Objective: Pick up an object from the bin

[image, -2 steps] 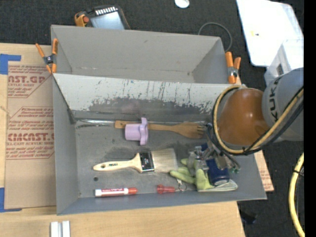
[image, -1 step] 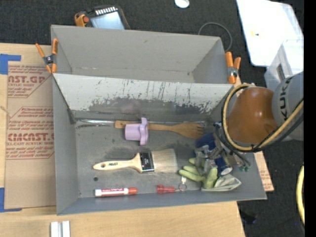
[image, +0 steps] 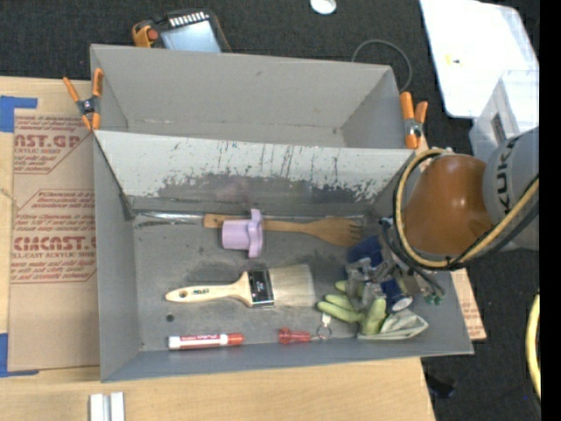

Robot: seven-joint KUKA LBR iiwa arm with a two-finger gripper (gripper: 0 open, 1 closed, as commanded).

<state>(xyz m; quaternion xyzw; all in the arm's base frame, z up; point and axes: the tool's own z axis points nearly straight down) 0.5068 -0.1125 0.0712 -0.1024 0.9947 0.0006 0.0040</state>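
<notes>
In the lower right corner of the grey bin (image: 245,95), the pincer (image: 372,288) is down among a small heap of things, with the arm (image: 443,209) reaching in over the bin's right edge. Whether the pincer is released or clenched on anything cannot be told, as the heap and the arm's own parts crowd round it.

Nearest to it are the green fingers of a work glove, lying just below and to the left of the pincer and touching it or nearly so. A blue thing (image: 363,254) sits just above the pincer, and the glove's pale crumpled cuff (image: 405,326) lies by the bin's lower edge.

A paintbrush (image: 241,289) with a light wooden handle lies across the middle of the floor, its bristles pointing at the glove. Along the foot of the back wall lies a wooden fork (image: 302,228), and a lilac plastic piece (image: 243,233) sits over its handle. Near the lower edge lie a red-and-white marker (image: 206,341) and, to its right, a small red thing (image: 294,336).
</notes>
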